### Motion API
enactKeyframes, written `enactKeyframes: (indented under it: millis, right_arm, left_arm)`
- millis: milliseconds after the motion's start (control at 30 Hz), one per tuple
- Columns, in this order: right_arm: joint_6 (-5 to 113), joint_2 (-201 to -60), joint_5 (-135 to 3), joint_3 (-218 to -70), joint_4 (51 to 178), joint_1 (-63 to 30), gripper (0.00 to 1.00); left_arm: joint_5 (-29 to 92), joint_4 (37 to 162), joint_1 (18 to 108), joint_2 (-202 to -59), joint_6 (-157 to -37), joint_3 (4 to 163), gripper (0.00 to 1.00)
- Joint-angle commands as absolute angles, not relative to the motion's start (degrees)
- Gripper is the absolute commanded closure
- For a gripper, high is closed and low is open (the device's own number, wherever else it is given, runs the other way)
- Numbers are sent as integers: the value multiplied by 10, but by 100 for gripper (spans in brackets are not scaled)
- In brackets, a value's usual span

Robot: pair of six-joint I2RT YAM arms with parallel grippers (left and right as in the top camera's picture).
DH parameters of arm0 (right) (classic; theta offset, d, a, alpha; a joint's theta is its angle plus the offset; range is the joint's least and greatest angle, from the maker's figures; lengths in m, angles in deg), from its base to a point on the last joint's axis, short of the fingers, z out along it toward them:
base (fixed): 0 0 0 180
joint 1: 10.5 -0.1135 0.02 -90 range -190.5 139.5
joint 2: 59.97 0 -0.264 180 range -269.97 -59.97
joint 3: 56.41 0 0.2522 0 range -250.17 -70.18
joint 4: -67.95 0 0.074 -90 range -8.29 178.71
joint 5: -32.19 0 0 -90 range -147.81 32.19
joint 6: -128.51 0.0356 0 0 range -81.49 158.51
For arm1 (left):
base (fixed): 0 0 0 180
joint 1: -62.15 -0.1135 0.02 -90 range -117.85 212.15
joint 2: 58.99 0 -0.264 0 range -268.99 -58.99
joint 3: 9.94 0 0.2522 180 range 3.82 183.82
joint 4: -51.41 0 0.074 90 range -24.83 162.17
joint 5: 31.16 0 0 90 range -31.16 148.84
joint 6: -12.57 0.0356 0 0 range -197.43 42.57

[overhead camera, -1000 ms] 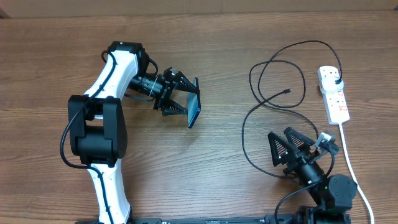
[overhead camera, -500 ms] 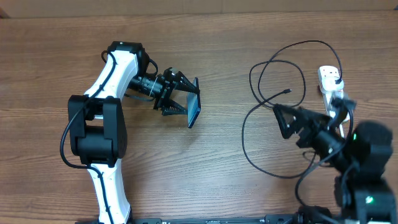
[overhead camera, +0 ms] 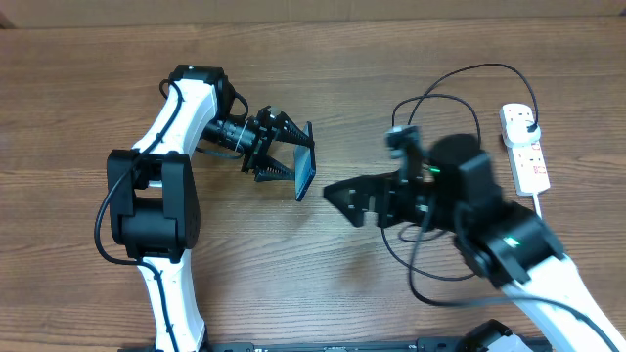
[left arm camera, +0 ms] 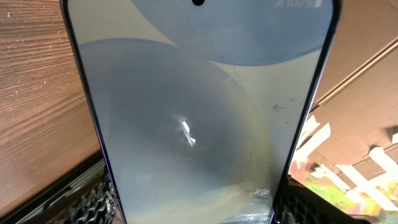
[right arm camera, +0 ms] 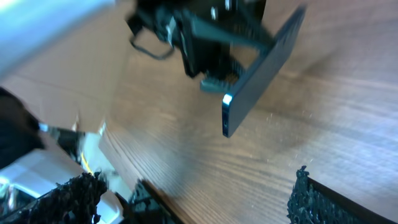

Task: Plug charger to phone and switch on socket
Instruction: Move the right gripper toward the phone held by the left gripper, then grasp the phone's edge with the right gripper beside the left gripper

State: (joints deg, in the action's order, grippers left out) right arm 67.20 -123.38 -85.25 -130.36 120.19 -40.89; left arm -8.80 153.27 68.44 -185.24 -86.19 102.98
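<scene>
Item, phone [overhead camera: 305, 173]: held on edge over the desk [overhead camera: 293, 284] in the clamped left end effector [overhead camera: 302, 154], right end effector [overhead camera: 337, 203] spread and empty just right of it, charger [overhead camera: 484, 66] and socket [overhead camera: 528, 156] farther right, so taking the phone with the right end effector first seems advisable.

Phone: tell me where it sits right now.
Overhead view: the phone is clamped on edge in the left gripper, left of centre on the table, with the open right gripper close beside it.

The right gripper [overhead camera: 340, 203] has swung leftward, near the phone [overhead camera: 305, 174].
</scene>
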Motion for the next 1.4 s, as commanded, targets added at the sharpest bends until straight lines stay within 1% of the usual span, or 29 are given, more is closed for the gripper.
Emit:
enactKeyframes:
  millis: [0, 133, 233, 333, 400, 467, 567, 767, 1367]
  right_arm:
    - [688, -1283, -839, -1313, 1189, -425, 0]
    - [687, -1319, -842, -1313, 1168, -431, 0]
    - [694, -1325, -800, -1313, 1158, -452, 0]
    - [766, -1325, -683, -1313, 1159, -491, 0]
    - [844, -1325, -567, -1313, 1165, -532, 0]
    - [896, -1325, -473, -1313, 1163, -567, 0]
    - [924, -1327, -391, -1313, 1150, -598, 0]
    - [923, -1333, -381, -1313, 1127, -604, 0]
    - [921, -1420, -383, -1313, 1073, -622, 0]
  left_arm:
    - [-117, 1534, 685, -1853, -851, 1046, 30]
    - [-117, 1534, 685, -1853, -851, 1046, 30]
    - [-117, 1534, 685, -1853, -851, 1046, 30]
    - [-117, 1534, 685, -1853, -851, 1046, 30]
    - [-117, 1534, 685, -1853, -851, 1046, 30]
    - [-117, 1534, 685, -1853, -851, 1046, 29]
    - [-117, 1534, 685, -1853, -851, 1046, 29]
    - [-117, 1534, 685, -1853, -851, 1046, 29]
    - [-117, 1530, 685, -1853, -851, 1046, 28]
